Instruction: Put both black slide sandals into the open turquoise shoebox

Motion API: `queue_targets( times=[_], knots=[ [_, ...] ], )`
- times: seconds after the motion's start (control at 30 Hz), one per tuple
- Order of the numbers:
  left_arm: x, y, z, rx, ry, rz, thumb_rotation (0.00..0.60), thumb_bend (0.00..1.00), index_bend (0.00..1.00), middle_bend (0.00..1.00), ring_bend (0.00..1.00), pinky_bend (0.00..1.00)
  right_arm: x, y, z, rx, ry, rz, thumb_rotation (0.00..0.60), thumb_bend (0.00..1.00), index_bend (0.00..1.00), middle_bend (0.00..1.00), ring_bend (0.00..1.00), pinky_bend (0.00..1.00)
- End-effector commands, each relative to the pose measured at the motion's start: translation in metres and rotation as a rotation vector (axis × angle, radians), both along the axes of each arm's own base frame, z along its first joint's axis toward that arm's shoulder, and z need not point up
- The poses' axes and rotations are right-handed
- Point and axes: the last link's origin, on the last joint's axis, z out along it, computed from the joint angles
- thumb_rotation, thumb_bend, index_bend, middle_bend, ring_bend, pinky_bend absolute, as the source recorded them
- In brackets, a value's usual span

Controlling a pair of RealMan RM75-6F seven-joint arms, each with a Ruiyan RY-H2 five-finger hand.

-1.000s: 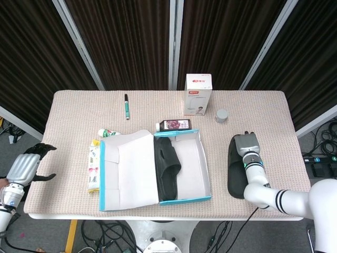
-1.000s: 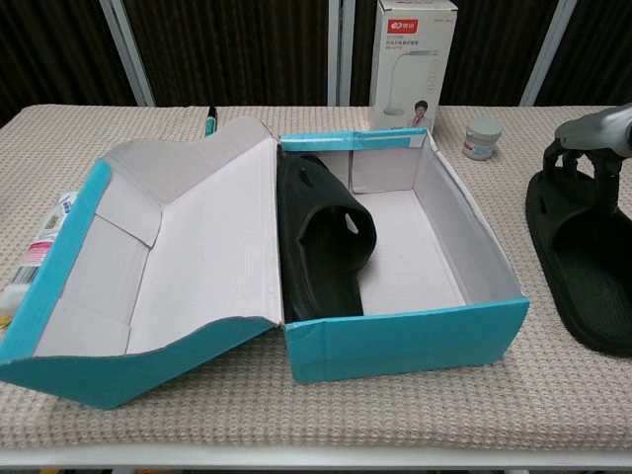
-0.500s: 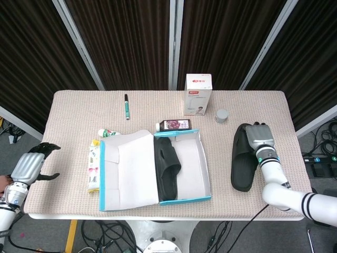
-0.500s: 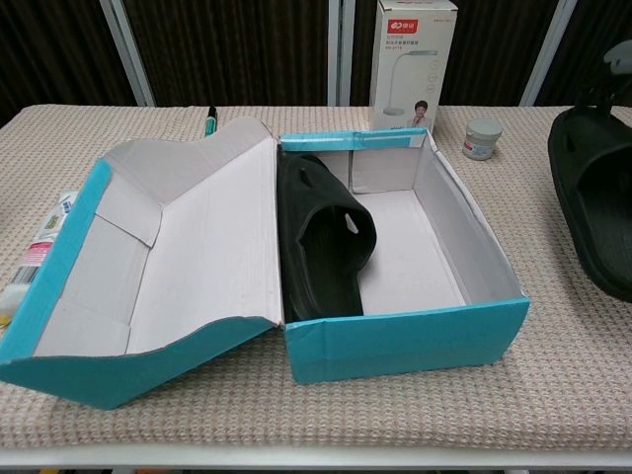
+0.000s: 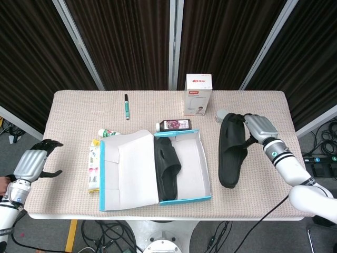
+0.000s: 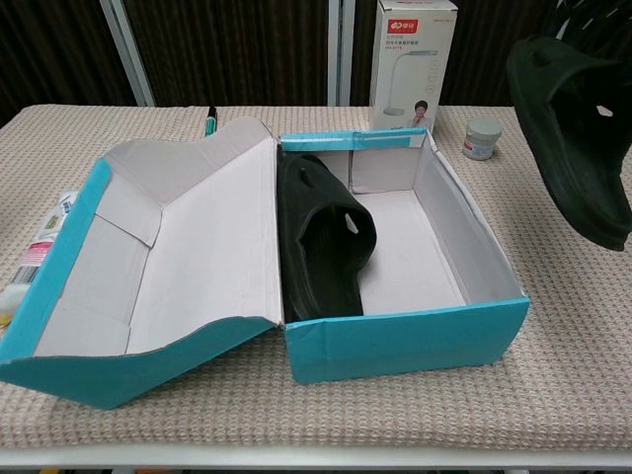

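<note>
Right hand [image 5: 259, 128] raised, gripping; left hand [image 5: 32, 163] idle, fingers [image 5: 48, 144] apart.

In the chest view the right hand is almost wholly out of frame at 1 o'clock, only dark fingers [image 6: 583, 22] showing above the lifted sandal [image 6: 573, 128]; the left hand does not appear there at all; the shoebox [image 6: 405, 341] lid is cut by the left edge at 9 o'clock, as are the packets [image 6: 35, 252] beside it. In the head view the lifted sandal partly hides the small jar [image 5: 220, 114] at 2 o'clock; print on the white carton [image 5: 198, 95] and bottle [image 5: 174, 125] is too small to read.
</note>
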Motion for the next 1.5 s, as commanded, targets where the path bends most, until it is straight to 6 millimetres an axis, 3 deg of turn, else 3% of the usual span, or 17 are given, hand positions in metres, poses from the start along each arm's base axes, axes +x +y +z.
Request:
queue_targets(
  times=[0.03, 0.27, 0.67, 1.5],
  knots=[
    [0.0, 0.0, 0.001, 0.006, 0.002, 0.003, 0.6, 0.14, 0.22, 0.19, 0.12, 0.2, 0.008, 0.002, -0.009, 0.029, -0.185, 0.044, 0.6, 0.03, 0.47, 0.5, 0.18, 0.2],
    [-0.002, -0.004, 0.005, 0.019, 0.006, 0.015, 0.6, 0.14, 0.22, 0.19, 0.12, 0.2, 0.016, -0.002, -0.04, 0.082, -0.357, 0.105, 0.6, 0.03, 0.47, 0.5, 0.18, 0.2],
    [-0.002, -0.005, 0.008, 0.032, 0.002, 0.02, 0.6, 0.14, 0.22, 0.19, 0.12, 0.2, 0.024, -0.012, -0.084, 0.234, -0.401, 0.165, 0.6, 0.02, 0.48, 0.48, 0.18, 0.2],
    [-0.008, 0.001, 0.009, 0.055, 0.051, 0.018, 0.6, 0.14, 0.22, 0.19, 0.12, 0.2, 0.021, -0.019, -0.118, 0.3, -0.441, 0.207, 0.6, 0.02, 0.48, 0.48, 0.18, 0.2]
  ],
)
